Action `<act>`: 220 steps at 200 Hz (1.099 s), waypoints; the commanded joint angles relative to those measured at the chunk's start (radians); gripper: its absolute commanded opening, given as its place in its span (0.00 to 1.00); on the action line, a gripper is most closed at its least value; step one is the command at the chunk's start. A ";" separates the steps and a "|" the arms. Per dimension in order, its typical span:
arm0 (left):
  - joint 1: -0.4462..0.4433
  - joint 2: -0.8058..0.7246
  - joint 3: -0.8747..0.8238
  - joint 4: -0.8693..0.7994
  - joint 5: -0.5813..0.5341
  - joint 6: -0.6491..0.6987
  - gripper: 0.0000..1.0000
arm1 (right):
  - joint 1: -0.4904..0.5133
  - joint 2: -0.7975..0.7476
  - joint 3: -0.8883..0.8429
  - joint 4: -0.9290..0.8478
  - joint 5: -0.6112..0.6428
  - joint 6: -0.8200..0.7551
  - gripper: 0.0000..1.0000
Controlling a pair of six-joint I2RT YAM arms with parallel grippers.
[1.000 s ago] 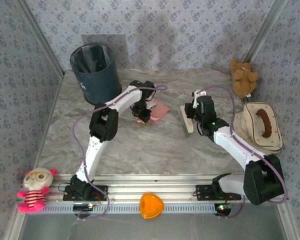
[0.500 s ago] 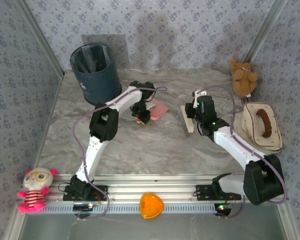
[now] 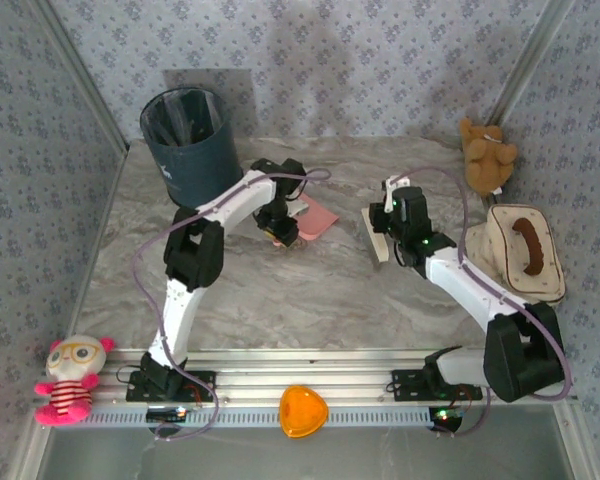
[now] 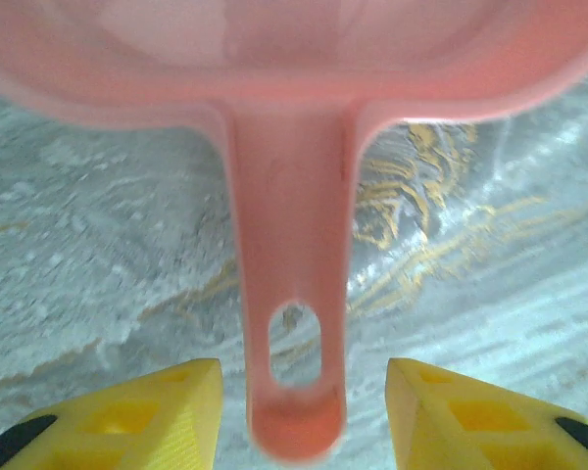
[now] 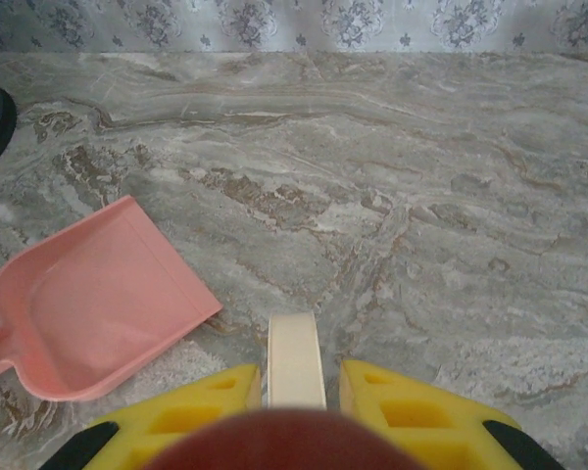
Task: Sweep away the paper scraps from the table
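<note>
Beside left claw (image 4: 302, 394), pink dustpan (image 4: 286, 196).

- The dustpan (image 4: 286, 225) is running off the top edge of the left wrist view, with its pan blurring into pink.
- At the handle's end, the left gripper (image 4: 302, 370) is having its fingers (image 4: 167, 411) cut by the bottom edge.
- In the right wrist view, the dustpan's handle is leaving the left edge.
- Right of the dustpan, the brush (image 5: 294, 360) is disappearing behind a blurred dark red dome (image 5: 284, 446).

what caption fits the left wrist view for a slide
Open left claw flanking the pink plastic dustpan's handle over the grey marble-patterned table
</note>
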 commanded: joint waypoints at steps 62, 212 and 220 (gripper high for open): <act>0.021 -0.425 -0.263 0.116 0.030 -0.045 0.48 | 0.041 0.198 0.208 0.141 0.015 -0.259 0.00; 0.165 -0.835 -0.672 0.350 0.121 -0.328 0.48 | 0.181 0.461 0.275 0.394 -0.105 -0.703 0.00; 0.169 -0.839 -0.677 0.352 0.120 -0.333 0.48 | 0.193 0.469 0.270 0.405 -0.103 -0.724 0.00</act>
